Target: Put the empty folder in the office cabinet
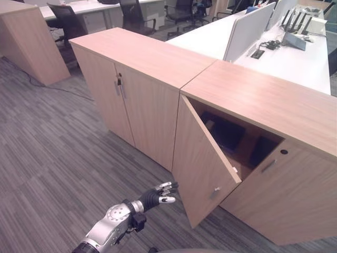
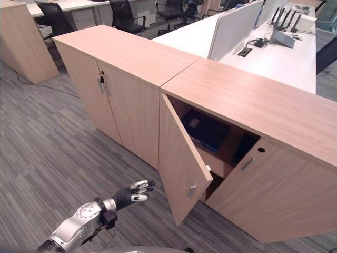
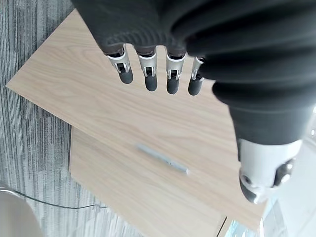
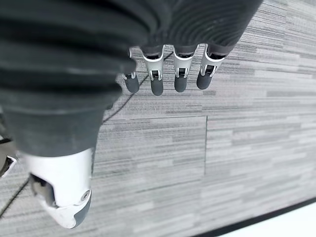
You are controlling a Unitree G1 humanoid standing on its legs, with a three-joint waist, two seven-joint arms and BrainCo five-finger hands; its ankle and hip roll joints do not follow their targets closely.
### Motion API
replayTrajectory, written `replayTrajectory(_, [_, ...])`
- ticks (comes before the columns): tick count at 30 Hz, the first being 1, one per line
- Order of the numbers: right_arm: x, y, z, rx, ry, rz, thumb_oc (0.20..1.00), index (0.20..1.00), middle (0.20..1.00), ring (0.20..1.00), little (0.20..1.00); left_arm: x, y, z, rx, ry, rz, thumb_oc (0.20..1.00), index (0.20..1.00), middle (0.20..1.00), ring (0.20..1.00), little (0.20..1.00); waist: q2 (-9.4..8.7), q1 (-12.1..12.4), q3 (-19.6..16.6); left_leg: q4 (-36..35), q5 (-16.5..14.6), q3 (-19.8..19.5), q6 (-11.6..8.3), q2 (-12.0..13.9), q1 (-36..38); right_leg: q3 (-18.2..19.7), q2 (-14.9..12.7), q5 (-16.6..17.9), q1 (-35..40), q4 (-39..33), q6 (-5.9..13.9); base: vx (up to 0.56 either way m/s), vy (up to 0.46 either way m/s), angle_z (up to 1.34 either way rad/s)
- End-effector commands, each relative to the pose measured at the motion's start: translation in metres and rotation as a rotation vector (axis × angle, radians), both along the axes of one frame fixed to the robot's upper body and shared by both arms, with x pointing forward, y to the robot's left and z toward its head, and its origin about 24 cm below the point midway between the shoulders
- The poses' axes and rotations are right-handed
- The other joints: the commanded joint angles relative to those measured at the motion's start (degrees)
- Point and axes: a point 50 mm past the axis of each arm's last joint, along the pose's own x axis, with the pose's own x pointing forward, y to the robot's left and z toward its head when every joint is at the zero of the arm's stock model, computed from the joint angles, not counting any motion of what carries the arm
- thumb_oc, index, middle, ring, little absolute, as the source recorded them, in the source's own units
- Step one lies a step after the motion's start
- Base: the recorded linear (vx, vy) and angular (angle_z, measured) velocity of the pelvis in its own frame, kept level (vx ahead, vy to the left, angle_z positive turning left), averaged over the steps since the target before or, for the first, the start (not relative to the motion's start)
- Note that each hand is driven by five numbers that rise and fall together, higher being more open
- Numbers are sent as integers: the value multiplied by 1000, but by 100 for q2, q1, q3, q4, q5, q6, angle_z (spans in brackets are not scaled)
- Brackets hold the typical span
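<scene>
Silver left hand (image 1: pixel 160 194) hangs empty, fingers relaxed, near the half-open cabinet door (image 1: pixel 202 163); right hand (image 4: pixel 168 74), also slack, faces the carpet. Dark folders (image 2: pixel 205 130) lie on the cabinet's shelf. If closing follows, push the door's outer edge squarely.

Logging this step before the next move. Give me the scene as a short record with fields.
left hand: open, fingers straight, empty, reaching toward the open door
right hand: open, empty, over grey carpet
light wooden office cabinet: left door swung partly open, right door shut
inside cabinet: dark flat items on a shelf
folder: in neither hand; whether a dark item is it, cannot tell
</scene>
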Motion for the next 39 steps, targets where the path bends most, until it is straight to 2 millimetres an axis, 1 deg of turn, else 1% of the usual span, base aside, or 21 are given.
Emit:
replayTrajectory(1, [11, -7, 1, -62, -26, -76, 1000, 1000, 1000, 1000, 1000, 12, -13, 13, -106, -59, 49, 1000, 1000, 1000, 1000, 1000, 79, -45, -29, 76, -556, -685, 2, 140, -61, -108, -317, 227, -225, 45, 406, 0, 0, 0])
replayTrajectory(2, [18, -6, 1, -67, -63, -125, 1000, 1000, 1000, 1000, 1000, 9, -13, 8, -142, -14, 95, 1000, 1000, 1000, 1000, 1000, 82, -70, -8, 76, -564, -665, 14, 125, -47, -83, -329, 235, -237, 69, 412, 0, 0, 0])
replayTrajectory(7, [29, -6, 0, -74, -119, -190, 1000, 1000, 1000, 1000, 1000, 8, -15, 2, -198, 42, 157, 1000, 1000, 1000, 1000, 1000, 98, -96, 71, 76, -570, -606, 33, 125, -27, -52, -349, 241, -312, 206, 416, -23, -1, -6])
replayTrajectory(9, [51, -3, 0, -69, -208, -230, 1000, 1000, 1000, 1000, 1000, 9, -9, -4, -196, 70, 221, 1000, 1000, 1000, 1000, 1000, 140, -66, 229, 76, -559, -446, 42, 198, -49, -257, -355, 271, -603, 609, 396, -103, -34, -20])
replayTrajectory(10, [58, -2, 0, -66, -235, -238, 1000, 1000, 1000, 1000, 1000, 9, -5, -6, -180, 68, 242, 1000, 1000, 1000, 1000, 1000, 151, -32, 279, 76, -549, -354, 27, 239, -57, -491, -392, 302, -671, 717, 379, -86, -44, -35])
replayTrajectory(11, [67, 0, 0, -61, -265, -246, 1000, 1000, 1000, 1000, 1000, 11, 1, -10, -145, 67, 270, 1000, 1000, 1000, 1000, 1000, 168, 2, 328, 76, -549, -233, -6, 292, -29, -860, -439, 310, -671, 792, 350, -1, -43, -38])
replayTrajectory(12, [70, 1, 0, -59, -277, -252, 1000, 1000, 1000, 1000, 1000, 10, 5, -13, -124, 70, 284, 1000, 1000, 1000, 1000, 1000, 177, 24, 300, 76, -632, -220, -44, 326, 8, -1011, -414, 217, -614, 768, 384, -17, -65, -53])
replayTrajectory(13, [75, 3, 0, -55, -300, -264, 1000, 1000, 1000, 1000, 1000, 10, 12, -19, -69, 66, 300, 1000, 1000, 1000, 1000, 1000, 148, -10, 303, 76, -515, -112, -55, 357, -14, -1162, -375, 226, -602, 695, 313, 7, -70, -62])
replayTrajectory(15, [76, 4, 0, -54, -309, -271, 1000, 1000, 1000, 1000, 1000, 6, 25, -31, 20, 90, 347, 1000, 1000, 1000, 1000, 1000, 118, -20, 277, 76, -484, -17, -76, 401, 20, -974, -191, 137, -551, 535, 226, 6, -82, -66])
replayTrajectory(18, [74, 3, 0, -57, -308, -288, 1000, 1000, 1000, 1000, 1000, -14, 43, -63, 132, 221, 447, 1000, 1000, 1000, 1000, 1000, 104, -21, 145, 76, -477, 80, -165, 509, 74, -953, 45, 82, -379, 180, 140, 79, -119, -24])
replayTrajectory(21, [73, 4, 0, -53, -319, -311, 1000, 1000, 1000, 1000, 1000, -39, 57, -94, 269, 373, 529, 1000, 1000, 1000, 1000, 1000, 121, -64, 26, 76, -468, 103, -261, 636, 193, -921, 214, 3, -236, 46, 73, 103, -112, -27])
replayTrajectory(24, [77, 4, 0, -49, -341, -320, 1000, 1000, 1000, 1000, 1000, -62, 71, -114, 451, 482, 521, 1000, 1000, 1000, 1000, 1000, 145, -131, -47, 76, -446, 150, -347, 768, 282, -826, 351, -108, -172, 35, -13, 75, -114, -15])
replayTrajectory(26, [77, 5, 0, -48, -348, -318, 1000, 1000, 1000, 1000, 1000, -78, 78, -121, 542, 550, 520, 1000, 1000, 1000, 1000, 1000, 174, -169, -89, 76, -439, 202, -404, 857, 347, -769, 444, -188, -138, 35, -68, 67, -99, -13])
replayTrajectory(28, [77, 41, -7, 19, -352, -277, 1000, 1000, 1000, 1000, 1000, -97, 84, -127, 571, 640, 597, 1000, 1000, 1000, 1000, 1000, 223, -205, -117, 76, -415, 271, -447, 948, 408, -688, 553, -264, -118, 35, -130, 63, -110, -7])
replayTrajectory(29, [72, 62, -10, 69, -350, -256, 1000, 1000, 1000, 1000, 1000, -106, 82, -130, 533, 688, 696, 1000, 1000, 1000, 1000, 1000, 284, -235, -109, 76, -382, 339, -493, 1055, 471, -614, 657, -321, -113, 35, -188, 56, -126, -14])
replayTrajectory(32, [72, 77, -11, 110, -368, -258, 1000, 1000, 1000, 1000, 1000, -118, 82, -132, 454, 751, 841, 1000, 1000, 1000, 1000, 1000, 315, -260, -62, 168, -344, 417, -581, 1215, 498, -528, 826, -401, -98, 35, -270, 16, -124, -29])
replayTrajectory(34, [74, 81, -11, 126, -384, -262, 1000, 1000, 1000, 1000, 1000, -126, 82, -133, 420, 791, 908, 1000, 1000, 1000, 1000, 1000, 308, -263, -1, 526, -413, 419, -615, 1360, 374, -476, 918, -482, -82, 70, -356, -28, -156, -29])
replayTrajectory(36, [77, 87, -11, 145, -403, -259, 1000, 1000, 1000, 1000, 1000, -131, 81, -135, 422, 815, 926, 1000, 1000, 1000, 1000, 1000, 247, -255, 137, 1124, -473, 383, -639, 1527, 118, -408, 1015, -563, -50, 116, -465, -48, -159, -22])
replayTrajectory(37, [77, 87, -11, 145, -403, -259, 1000, 1000, 1000, 1000, 1000, -131, 81, -135, 422, 815, 926, 1000, 1000, 1000, 1000, 1000, 248, -257, 135, 1138, -480, 379, -640, 1531, 108, -410, 1017, -563, -53, 116, -466, -34, -118, -23])
replayTrajectory(38, [77, 90, -11, 151, -408, -251, 1000, 1000, 1000, 1000, 1000, -132, 80, -135, 435, 816, 916, 1000, 1000, 1000, 1000, 1000, 215, -238, 215, 1472, -495, 347, -627, 1603, -29, -375, 1059, -603, -30, 144, -531, -19, -60, -17])
replayTrajectory(39, [77, 90, -11, 151, -409, -251, 1000, 1000, 1000, 1000, 1000, -132, 80, -135, 435, 816, 916, 1000, 1000, 1000, 1000, 1000, 218, -241, 214, 1492, -505, 341, -628, 1609, -42, -378, 1062, -603, -33, 145, -532, -52, -153, -17])
